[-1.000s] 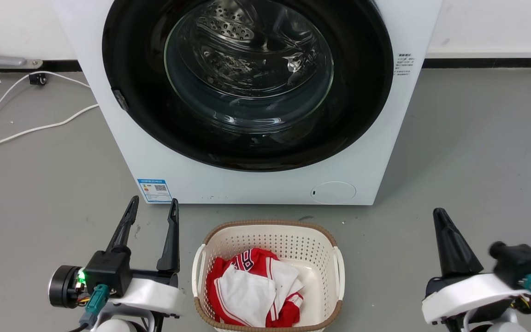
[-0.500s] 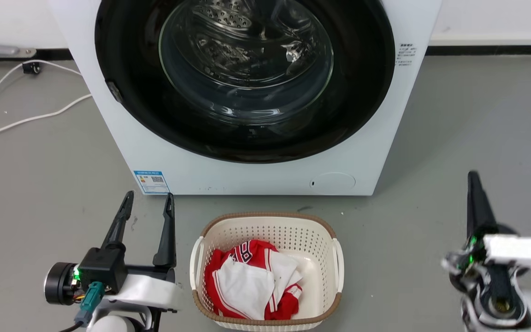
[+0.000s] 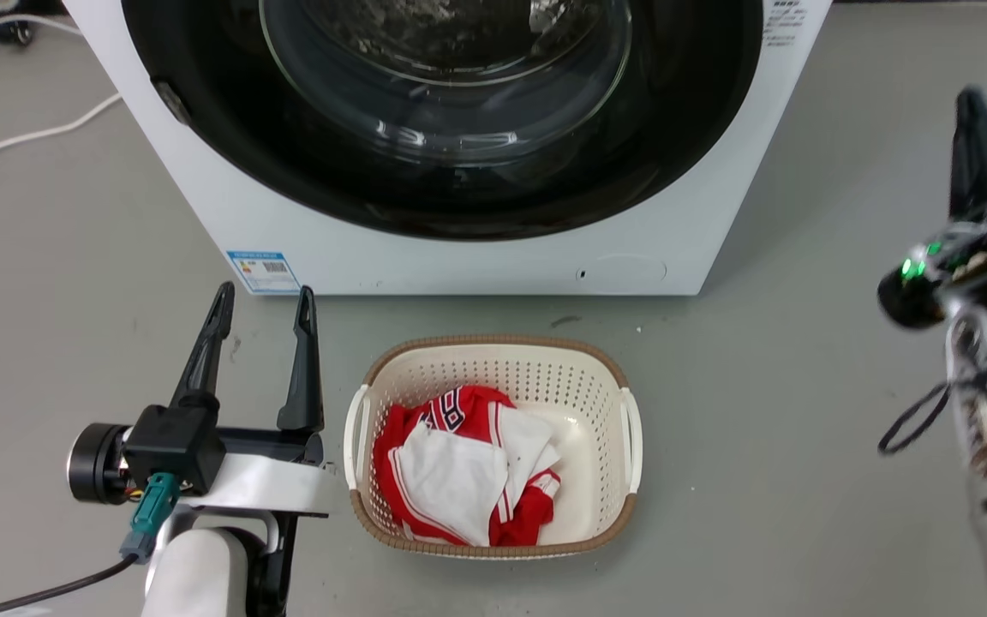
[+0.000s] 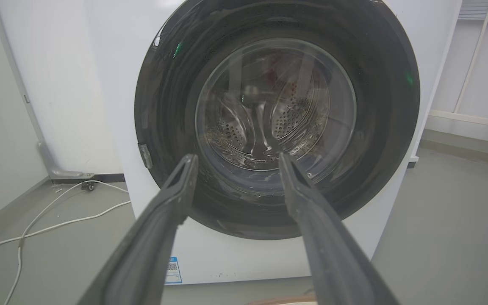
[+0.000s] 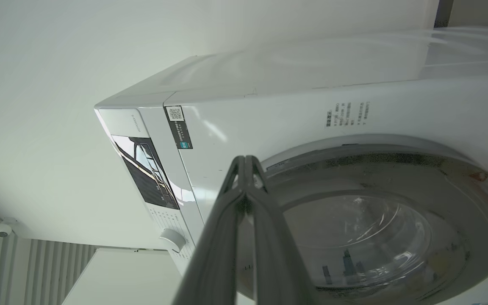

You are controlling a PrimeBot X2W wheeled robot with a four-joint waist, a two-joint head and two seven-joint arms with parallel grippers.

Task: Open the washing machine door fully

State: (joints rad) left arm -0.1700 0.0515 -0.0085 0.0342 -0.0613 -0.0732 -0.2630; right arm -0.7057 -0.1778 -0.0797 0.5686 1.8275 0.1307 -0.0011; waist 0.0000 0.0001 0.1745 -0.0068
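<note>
- The whole head view has slid since a second ago: the washing machine (image 3: 459, 266) and the basket (image 3: 493, 377) both sit higher in it. That is the camera tilting, not the things moving.
- The real change is the right arm. Its pincer (image 3: 978, 146) was low at the near right and has swung up and turned, and now hangs off the machine's right side, well apart from it.
- In its own wrist view the right pincer (image 5: 246, 163) has its fingers pressed together with nothing between them. It points toward the top right of the door (image 5: 396, 167).
- The left pincer (image 3: 264, 296) has kept its place near the basket's left. Its fingers are spread wide and empty, aimed at the door (image 4: 379, 106) from some way off.
- The door (image 3: 673, 154) is shut, its black frame lying flush on the white front. A small grey tab (image 4: 144, 154) sits on its left edge.
- Judgement: the task has not really begun. The right arm seems to be making its approach, and no finger touches the door yet.
- Red and white clothes (image 3: 459, 471) lie in the basket, right in front of the machine, so a swinging door may pass close above it.
</note>
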